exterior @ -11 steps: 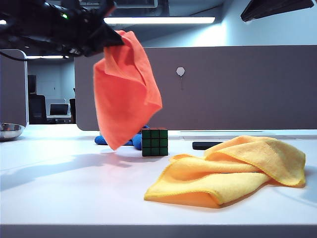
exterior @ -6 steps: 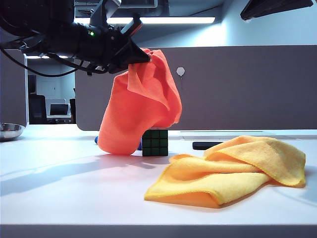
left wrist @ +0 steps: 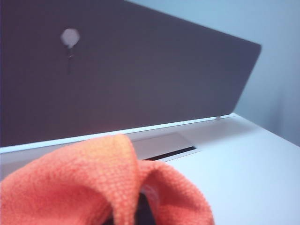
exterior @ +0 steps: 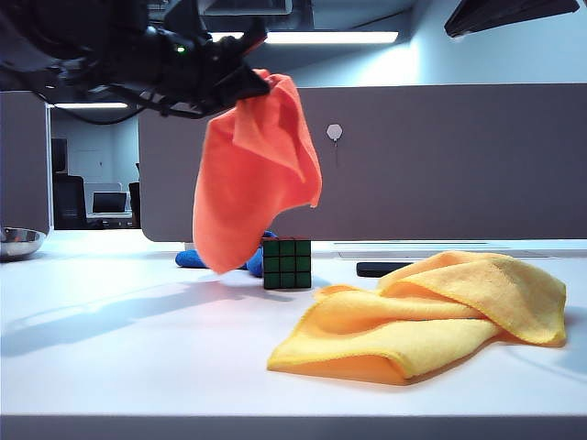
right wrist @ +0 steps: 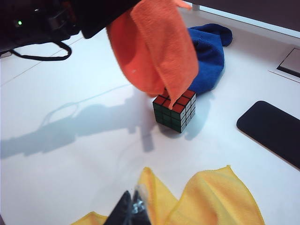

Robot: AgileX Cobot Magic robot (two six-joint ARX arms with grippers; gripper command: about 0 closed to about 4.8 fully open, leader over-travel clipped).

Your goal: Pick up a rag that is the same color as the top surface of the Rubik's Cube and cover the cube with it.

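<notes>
The small green-faced, orange-topped Rubik's Cube [exterior: 286, 264] stands on the white table [exterior: 138, 357]. The soft orange-coral microfibre rag [exterior: 252, 174] hangs long-axis vertical from the clenched left gripper [exterior: 260, 84], above and slightly left of the cube. The right gripper [right wrist: 131, 209], fingertips together and holding nothing, waits over the yellow cloth [exterior: 431, 312], farther off.

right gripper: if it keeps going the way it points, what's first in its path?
Most likely the orange-coral rag: the right gripper, jaws shut, points more level than down, out over the yellow cloth. The Rubik's Cube sits below that line, under the rag held by the left gripper. Depth is unclear.
</notes>
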